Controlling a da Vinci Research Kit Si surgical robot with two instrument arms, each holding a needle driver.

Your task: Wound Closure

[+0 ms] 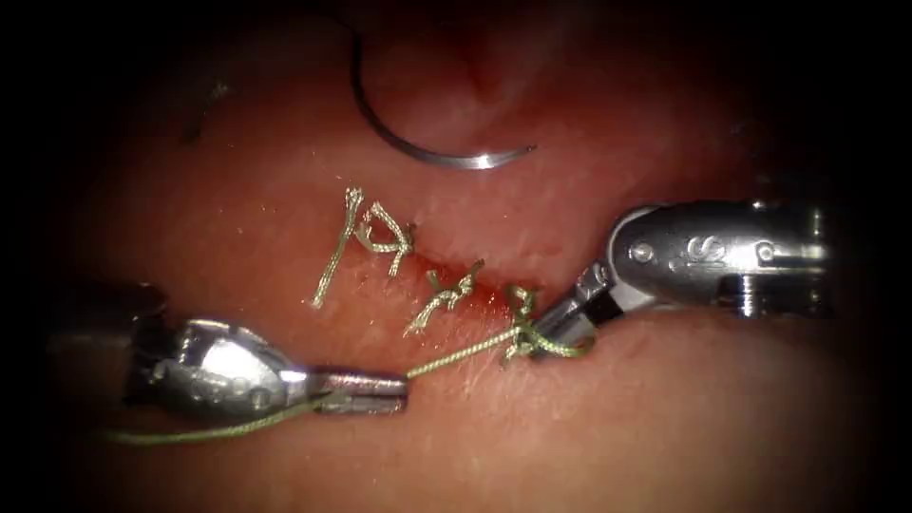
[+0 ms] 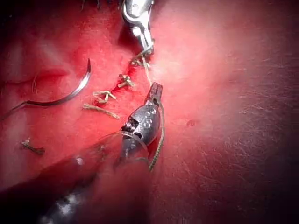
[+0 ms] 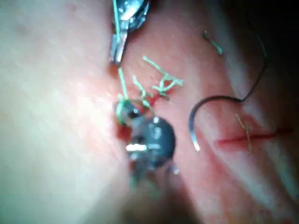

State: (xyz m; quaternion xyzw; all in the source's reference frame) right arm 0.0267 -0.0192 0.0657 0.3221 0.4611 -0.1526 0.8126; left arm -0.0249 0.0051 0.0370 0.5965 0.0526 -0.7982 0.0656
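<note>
The curved needle [image 1: 446,158] [image 2: 70,95] [image 3: 193,122] lies loose on the tissue [image 1: 665,408] beyond the far end of the cut [image 1: 489,285], held by neither tool and not in the tissue. My left tool [image 1: 401,389] [image 2: 154,90] is shut on the green thread [image 1: 465,356], which runs taut to the knot [image 1: 521,328] at the cut's right end. My right tool [image 1: 551,334] [image 3: 128,112] has its tip at that knot, a loop of thread lies round its jaws, and they look shut on the thread.
Two tied stitches [image 1: 385,237] [image 1: 442,296] with cut tails cross the cut left of the knot. Red fluid [image 1: 494,296] wets the cut near the knot. A long thread tail [image 1: 190,434] trails left under the left tool. A stray thread scrap [image 1: 204,109] lies far left.
</note>
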